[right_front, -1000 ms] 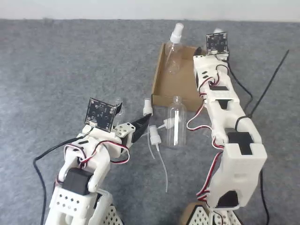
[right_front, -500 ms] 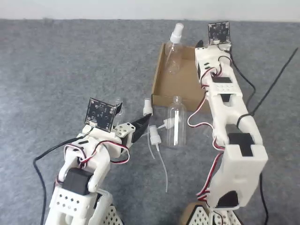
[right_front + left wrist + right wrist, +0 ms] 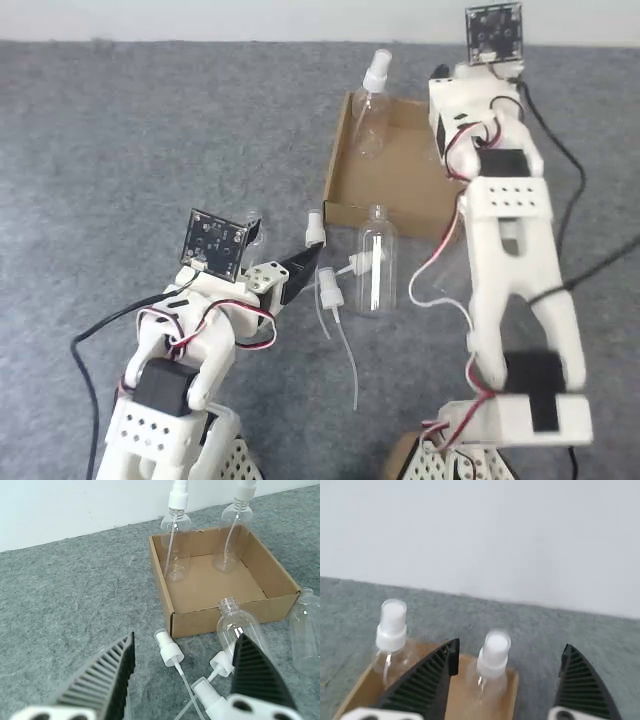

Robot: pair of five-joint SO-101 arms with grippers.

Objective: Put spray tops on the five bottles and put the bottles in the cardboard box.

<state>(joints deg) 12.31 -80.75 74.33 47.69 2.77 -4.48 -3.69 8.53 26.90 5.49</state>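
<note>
Capped bottles (image 3: 176, 535) stood in the cardboard box (image 3: 335, 170) toward 12 o'clock on the surface. An uncapped bottle (image 3: 376, 265) stood at the box's 6 o'clock, beside loose spray tops (image 3: 330, 290). The left claw (image 3: 185, 650) gaped near them, and the right claw (image 3: 510, 650) hung spread above the box.

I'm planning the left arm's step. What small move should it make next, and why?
Probably lower the left hand onto the spray top lying on the carpet between its open fingers, and shut on it. The bottle standing just in front of the box has a bare neck; two capped bottles already stand inside.
</note>
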